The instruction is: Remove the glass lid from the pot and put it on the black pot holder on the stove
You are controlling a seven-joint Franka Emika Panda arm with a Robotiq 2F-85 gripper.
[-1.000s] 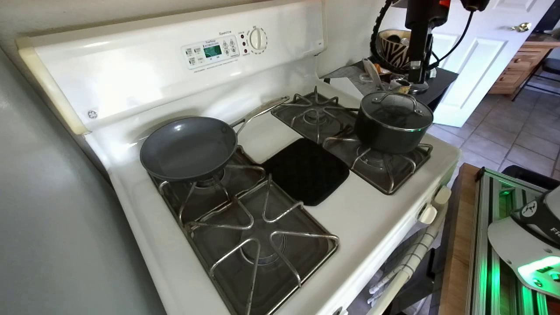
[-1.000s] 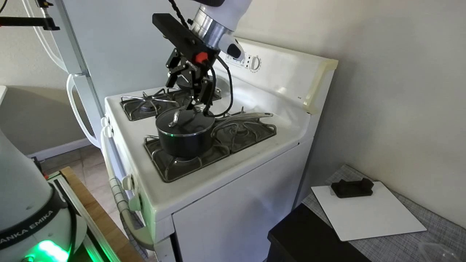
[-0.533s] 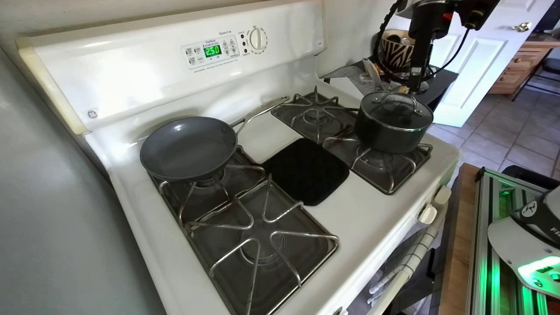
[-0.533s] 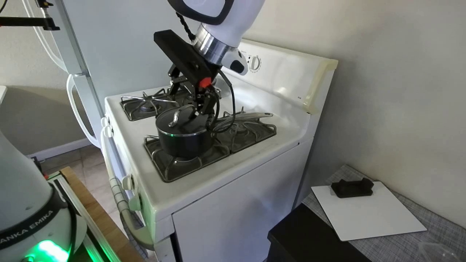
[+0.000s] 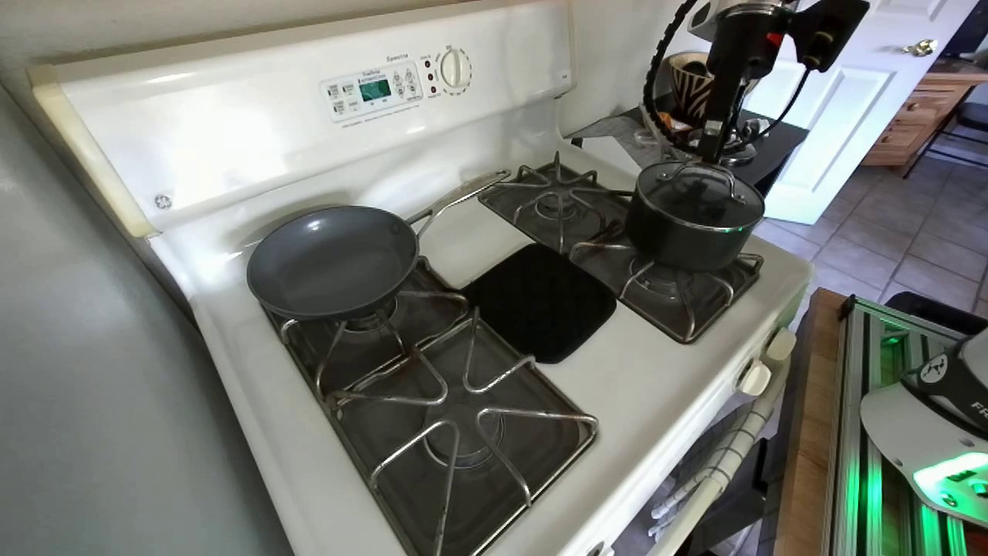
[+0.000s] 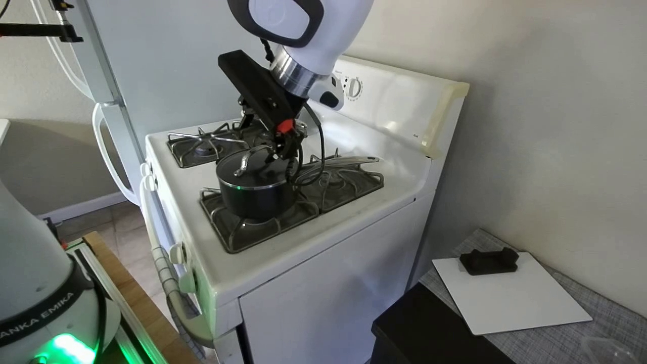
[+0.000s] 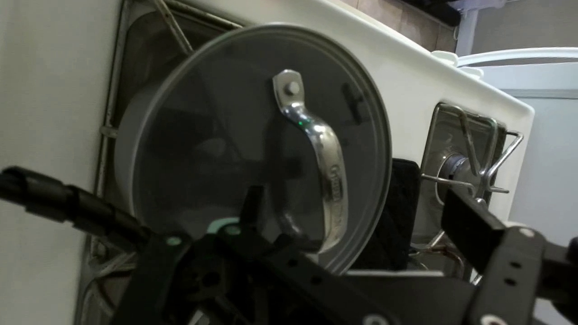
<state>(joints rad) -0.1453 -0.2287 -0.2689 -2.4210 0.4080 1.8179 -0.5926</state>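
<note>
White stove (image 5: 644, 371): glass lid (image 7: 244, 135) on pot (image 6: 256, 203), below spread fingers (image 7: 473, 231).

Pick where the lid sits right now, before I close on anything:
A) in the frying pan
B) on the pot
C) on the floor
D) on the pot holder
B: in both exterior views the lid covers the mouth of the pot, and in the wrist view the gripper stands open.
</note>
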